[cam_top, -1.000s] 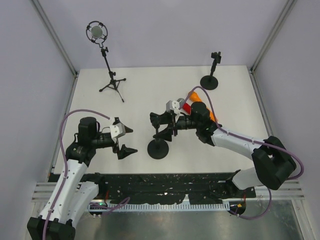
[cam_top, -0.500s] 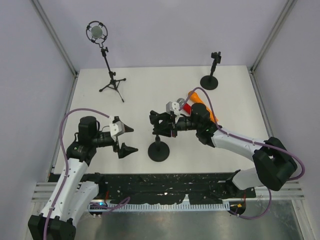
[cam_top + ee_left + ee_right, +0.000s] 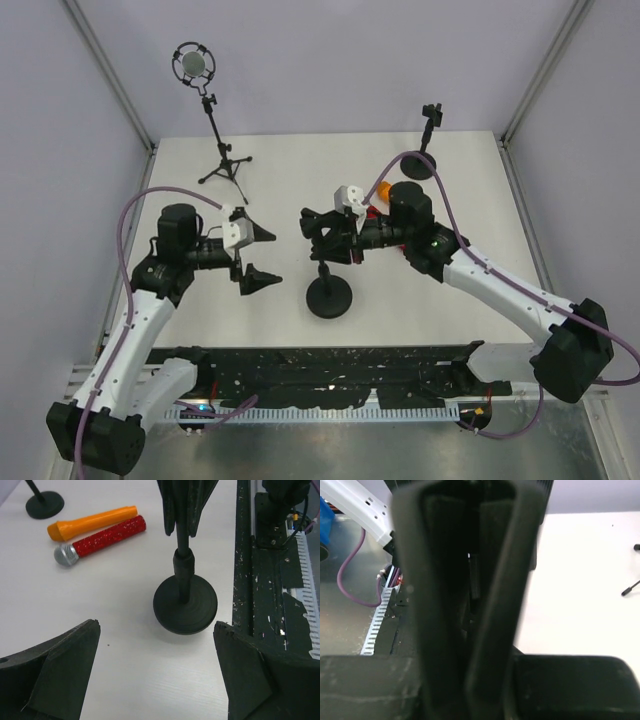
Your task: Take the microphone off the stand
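**While right gripper (image 3: pixel 320 238) clamps the stand (image 3: pixel 330 297), red microphone (image 3: pixel 102 539) lies loose on the table (image 3: pixel 280 190)**

Since the right wrist view is nearly all finger, the grip call comes from the top and left wrist views. Right fingers (image 3: pixel 420 605) are pressed together on the upper end of the stand's post, above the collar, with the arm reaching in from the right. The post runs down to a round black base mid-table, near the front rail (image 3: pixel 260 580). The base looks slightly tipped in the left wrist view; can't tell if it sits flat.

Red microphone: silver head, glittery body, lying on its side on the table, apart from the stand. It lies alongside an orange tube (image 3: pixel 92 522) (touching or just beside, can't tell which). Both sit past the stand toward the back, and from above they're mostly hidden under the right arm.

Left gripper (image 3: pixel 264 256): fingers (image 3: pixel 60 675) wide apart, nothing held. It hovers left of the stand, pointed at the base, which shows between the fingertips in its wrist view. No contact.

Also on the table: a tripod stand (image 3: pixel 225 165) back left carrying a ring-mounted mic (image 3: pixel 193 63), and a small round-base stand (image 3: pixel 420 163) back right with a clip on top.
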Controlling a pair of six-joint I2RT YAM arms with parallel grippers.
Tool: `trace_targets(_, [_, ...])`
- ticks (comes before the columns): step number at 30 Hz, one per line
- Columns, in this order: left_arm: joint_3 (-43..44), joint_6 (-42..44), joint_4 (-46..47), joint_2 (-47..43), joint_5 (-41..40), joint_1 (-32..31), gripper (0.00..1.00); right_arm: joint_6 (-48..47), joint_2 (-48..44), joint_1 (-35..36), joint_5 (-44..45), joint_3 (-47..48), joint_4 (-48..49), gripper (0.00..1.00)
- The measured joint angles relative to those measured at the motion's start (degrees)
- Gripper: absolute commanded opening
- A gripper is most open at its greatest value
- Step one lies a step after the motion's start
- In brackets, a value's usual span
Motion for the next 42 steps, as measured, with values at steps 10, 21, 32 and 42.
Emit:
trace_targets(10, [6.08,-1.77,1.11,6.99,0.22,-12.98,1.00,6.80,-0.31,0.02,-5.03,3.56,-0.83,0.05])
trace_targets(21, [7.39,-9.44,5.46,12.79,4.66,-18.56,1.00,27.26,-0.02,-0.07,-9.68,-1.62,24.28,0.06])
trace_targets(32, [7.72,-17.90,11.21,15.45,10.58,-22.10,1.00,38.80,2.38,-2.14,-9.33,-3.82,42.88,0.06])
trace_targets(42, [7.26,-20.83,15.78,15.32,11.85,-22.03,1.00,37.59,1.90,-5.90,-8.46,-4.94,41.90,0.05])
